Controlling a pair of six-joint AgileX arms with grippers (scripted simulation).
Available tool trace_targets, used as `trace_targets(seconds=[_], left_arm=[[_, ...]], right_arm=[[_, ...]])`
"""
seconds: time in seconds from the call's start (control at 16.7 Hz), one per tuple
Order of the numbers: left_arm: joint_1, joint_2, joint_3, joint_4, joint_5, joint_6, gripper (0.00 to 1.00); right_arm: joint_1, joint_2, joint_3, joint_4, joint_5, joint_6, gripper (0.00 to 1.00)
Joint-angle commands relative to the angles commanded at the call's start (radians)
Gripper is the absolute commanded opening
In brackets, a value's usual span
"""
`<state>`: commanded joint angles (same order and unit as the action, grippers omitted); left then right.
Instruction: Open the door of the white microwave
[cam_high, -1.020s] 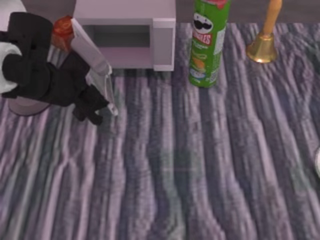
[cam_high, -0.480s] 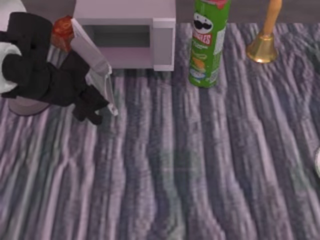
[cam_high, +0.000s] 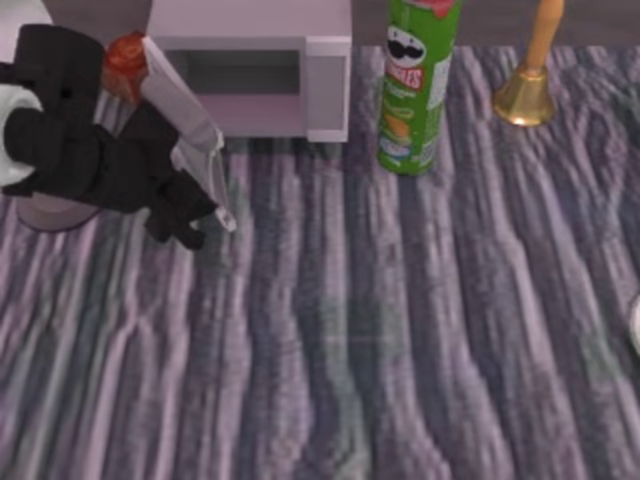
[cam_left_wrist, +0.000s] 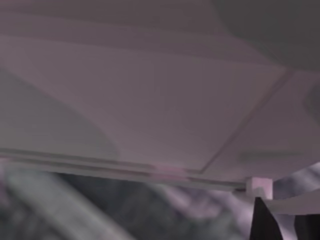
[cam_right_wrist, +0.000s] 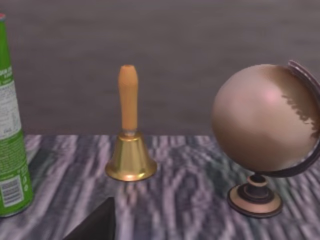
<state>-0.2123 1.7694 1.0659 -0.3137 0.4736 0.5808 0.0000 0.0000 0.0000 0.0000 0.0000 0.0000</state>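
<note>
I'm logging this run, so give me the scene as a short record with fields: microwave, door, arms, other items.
microwave: white microwave at table's back, left of centre
door: door swung open leftward, cavity exposed
left arm: left pincer at the door's free edge
right arm: parked, out of the top view
other items: green Pringles can right of microwave; brass bell farther right; globe beyond

I see the white microwave (cam_high: 250, 60) at the back of the table, on the left side. It is a small box and its inside is grey. The door (cam_high: 185, 130) is swung wide open. It sticks out toward the front, hinged at the microwave's left edge.
</note>
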Motion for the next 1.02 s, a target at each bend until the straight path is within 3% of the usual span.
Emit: trace_targets(seconds=[0.48, 1.02], left_arm=[[0.041, 0.007, 0.02, -0.051, 0.044, 0.096, 0.0], [0.043, 0.008, 0.021, -0.055, 0.047, 0.102, 0.0]], right_arm=[[0.0, 0.0, 0.0, 0.0, 0.0, 0.0, 1.0], [0.0, 0.0, 0.0, 0.0, 0.0, 0.0, 1.0]])
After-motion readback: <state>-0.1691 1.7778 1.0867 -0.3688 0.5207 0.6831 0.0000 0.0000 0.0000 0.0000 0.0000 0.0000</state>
